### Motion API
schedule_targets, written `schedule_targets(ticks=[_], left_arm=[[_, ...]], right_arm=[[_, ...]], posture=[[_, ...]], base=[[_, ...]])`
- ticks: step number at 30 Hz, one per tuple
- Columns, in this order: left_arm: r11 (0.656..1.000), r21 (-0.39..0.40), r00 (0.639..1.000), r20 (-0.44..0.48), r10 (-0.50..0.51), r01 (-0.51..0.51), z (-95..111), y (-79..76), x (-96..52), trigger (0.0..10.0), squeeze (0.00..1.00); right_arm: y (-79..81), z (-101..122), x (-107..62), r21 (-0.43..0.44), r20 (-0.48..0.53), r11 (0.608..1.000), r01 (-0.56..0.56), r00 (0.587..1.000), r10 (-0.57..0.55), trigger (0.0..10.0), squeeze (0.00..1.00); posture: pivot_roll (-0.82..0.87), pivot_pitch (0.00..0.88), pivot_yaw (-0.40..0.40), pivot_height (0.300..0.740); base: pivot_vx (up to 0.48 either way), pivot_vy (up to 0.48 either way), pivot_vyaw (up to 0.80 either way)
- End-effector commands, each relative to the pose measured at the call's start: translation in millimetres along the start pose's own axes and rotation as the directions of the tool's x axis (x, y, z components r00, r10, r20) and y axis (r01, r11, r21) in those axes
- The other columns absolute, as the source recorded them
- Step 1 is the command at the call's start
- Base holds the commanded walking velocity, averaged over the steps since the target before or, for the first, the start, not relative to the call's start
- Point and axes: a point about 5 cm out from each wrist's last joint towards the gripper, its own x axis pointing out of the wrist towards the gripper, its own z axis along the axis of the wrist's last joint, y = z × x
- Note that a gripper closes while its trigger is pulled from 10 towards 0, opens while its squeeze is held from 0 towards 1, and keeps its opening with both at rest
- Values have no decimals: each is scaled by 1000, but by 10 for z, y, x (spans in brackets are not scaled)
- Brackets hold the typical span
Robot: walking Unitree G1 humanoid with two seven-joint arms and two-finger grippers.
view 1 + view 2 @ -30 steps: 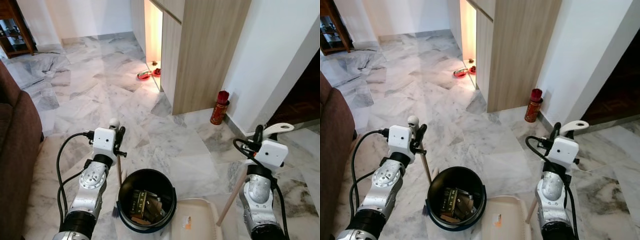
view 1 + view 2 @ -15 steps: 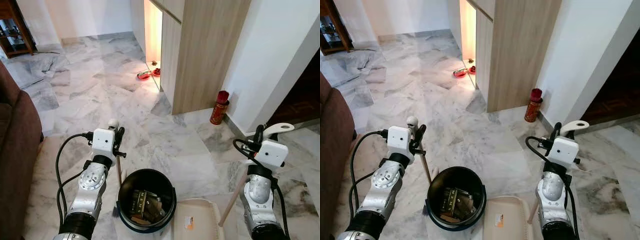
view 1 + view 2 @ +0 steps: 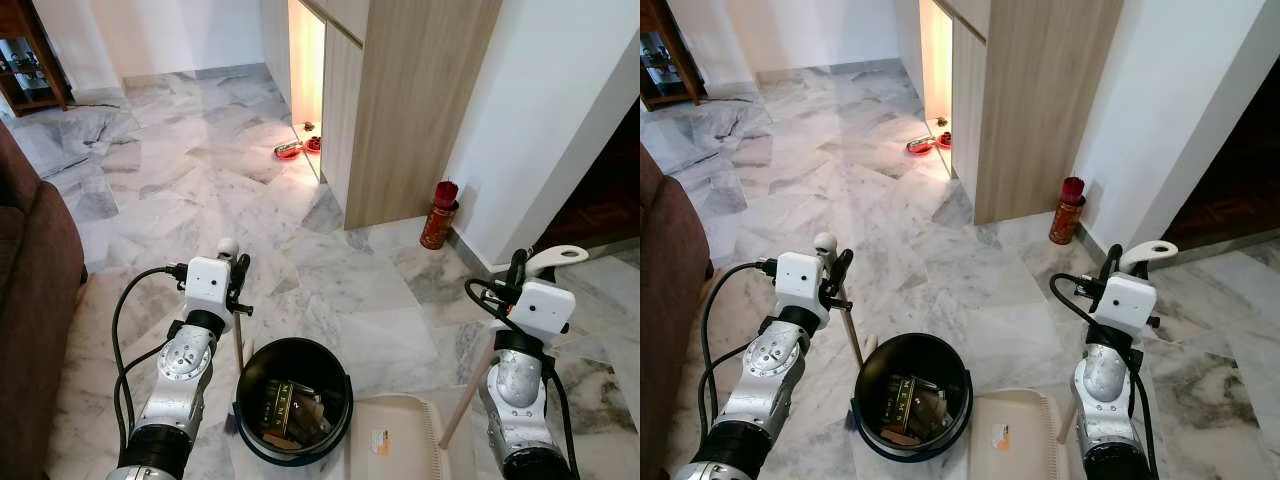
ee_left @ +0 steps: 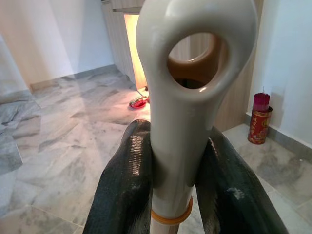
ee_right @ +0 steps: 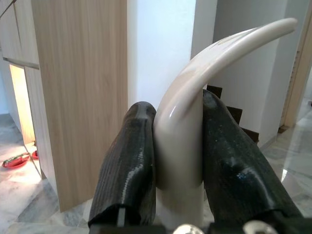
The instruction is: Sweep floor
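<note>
My left gripper [image 3: 234, 272] is shut on the cream top of the broom handle [image 4: 187, 97], which ends in a hanging loop. The thin wooden broom stick [image 3: 238, 342] runs down beside a black bin [image 3: 293, 400]. My right gripper [image 3: 524, 268] is shut on the curved cream dustpan handle [image 5: 195, 112]; its wooden pole [image 3: 464, 395] slants down to the cream dustpan [image 3: 392, 445] lying flat on the marble floor, right of the bin. Dark rubbish lies inside the bin.
A brown sofa [image 3: 30, 300] lines the left side. A wooden cabinet [image 3: 400, 110] stands ahead with a red cylinder [image 3: 438, 215] by the white wall. Red bowls [image 3: 290, 150] lie in the lit gap. A dark doorway [image 3: 610, 190] opens at the right.
</note>
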Motion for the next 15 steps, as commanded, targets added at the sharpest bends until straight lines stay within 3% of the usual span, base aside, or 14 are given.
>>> schedule_targets(ticks=[1,3,15], left_arm=[[1000,-19,999,39,-17,18,73,-33,18,10000,0],[1000,-17,999,41,-19,20,75,-33,16,10000,0],[999,-13,999,44,-29,30,86,-30,20,10000,0]], right_arm=[[20,35,15,10,25,1000,-2,1000,2,10000,0],[20,33,8,10,25,1000,0,1000,0,10000,0],[6,6,-22,11,14,1000,12,1000,-12,10000,0]], posture=[[136,0,-4,740],[136,0,-3,740],[134,0,4,740]], base=[[0,0,0],[0,0,0],[-284,0,0]])
